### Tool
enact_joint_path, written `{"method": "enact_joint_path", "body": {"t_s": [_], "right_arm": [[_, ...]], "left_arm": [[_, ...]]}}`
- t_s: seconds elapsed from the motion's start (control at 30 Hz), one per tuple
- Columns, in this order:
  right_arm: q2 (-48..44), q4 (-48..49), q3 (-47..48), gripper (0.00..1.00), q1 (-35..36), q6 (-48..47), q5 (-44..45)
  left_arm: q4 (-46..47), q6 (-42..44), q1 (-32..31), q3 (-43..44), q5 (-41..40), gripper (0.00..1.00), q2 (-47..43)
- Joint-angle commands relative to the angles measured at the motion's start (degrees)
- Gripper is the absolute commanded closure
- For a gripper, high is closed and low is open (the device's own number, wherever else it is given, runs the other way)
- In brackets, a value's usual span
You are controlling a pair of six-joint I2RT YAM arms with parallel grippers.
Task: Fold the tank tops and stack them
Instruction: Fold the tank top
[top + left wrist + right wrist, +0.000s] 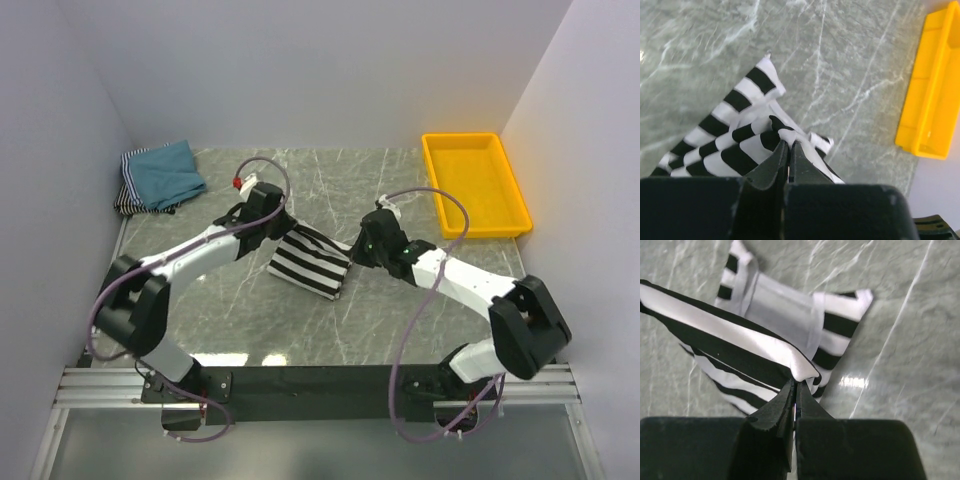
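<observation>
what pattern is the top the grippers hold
The tank top has broad black-and-white stripes, clearest in the left wrist view.

yellow plastic tray (476, 186) at far right corner of grey marbled tabletop (330, 180); white walls (320, 70) on three sides; metal rail (100, 386) along near edge

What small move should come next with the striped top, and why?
Probably lay the pinched edge over the rest. The left end effector and right end effector are each shut on the soft black-and-white striped cloth tank top, which looks only partly folded.
</observation>
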Motion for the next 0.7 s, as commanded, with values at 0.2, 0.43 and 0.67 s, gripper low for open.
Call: {"method": "enact_joint_path", "body": {"t_s": [0.2,0.43,0.67], "right_arm": [[11.21,6.07,5.40,1.00,-7.55,-2.53,-5.87],[14.73,8.35,5.58,1.00,-11.24,-1.30,-8.33],[12.81,8.71,4.00,0.60,-13.09,-0.15,-8.42]], "left_arm": [[8.75,4.65,3.95,10.89,7.79,0.99,16.21],[13.76,6.05,4.91,15.55,12.00,0.96,22.81],[20.87,6.49,6.67,13.97,15.96,0.59,22.30]]}}
